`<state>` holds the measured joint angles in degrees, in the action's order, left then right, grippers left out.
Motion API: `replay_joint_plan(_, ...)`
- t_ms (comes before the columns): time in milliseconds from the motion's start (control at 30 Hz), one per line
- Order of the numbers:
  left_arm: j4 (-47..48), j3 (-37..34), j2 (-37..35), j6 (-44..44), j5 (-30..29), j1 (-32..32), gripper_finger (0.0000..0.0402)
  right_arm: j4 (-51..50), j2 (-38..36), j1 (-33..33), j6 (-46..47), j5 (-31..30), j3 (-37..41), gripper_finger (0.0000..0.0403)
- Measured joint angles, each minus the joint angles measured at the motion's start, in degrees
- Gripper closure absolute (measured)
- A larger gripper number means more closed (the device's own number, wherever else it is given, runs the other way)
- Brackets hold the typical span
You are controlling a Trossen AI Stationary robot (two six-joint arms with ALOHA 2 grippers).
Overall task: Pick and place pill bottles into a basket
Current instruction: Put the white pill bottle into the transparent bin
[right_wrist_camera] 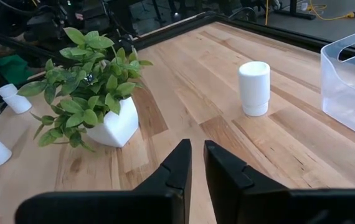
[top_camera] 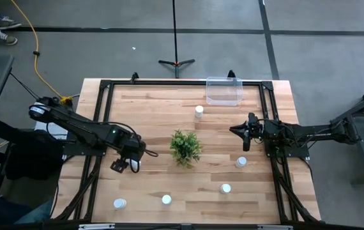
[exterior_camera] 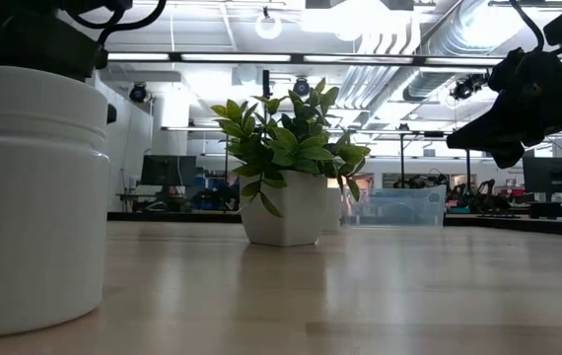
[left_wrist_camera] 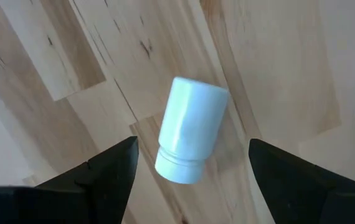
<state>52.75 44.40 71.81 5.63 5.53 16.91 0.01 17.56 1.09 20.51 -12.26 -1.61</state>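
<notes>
At nine o'clock from the plant, the left gripper hangs wide above a bottle, probably to grab it; the right gripper waits closed, empty.

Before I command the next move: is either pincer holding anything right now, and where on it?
Nothing is held. The left pincer hangs open over a bottle on the table; the right pincer is shut and empty.

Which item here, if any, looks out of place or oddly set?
The potted plant stands mid-table among the pill bottles, unlike the rest. The bottle under the open left gripper lies on its side, the others stand upright; the basket holds none.
</notes>
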Motion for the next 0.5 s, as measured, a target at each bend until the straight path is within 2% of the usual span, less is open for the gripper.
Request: replay_joint_plan(500,-1.1,0.0,7.6,3.1,-0.4,0.0,0.0064,0.0,0.1,0.0,0.0,-0.2,0.0,0.0367)
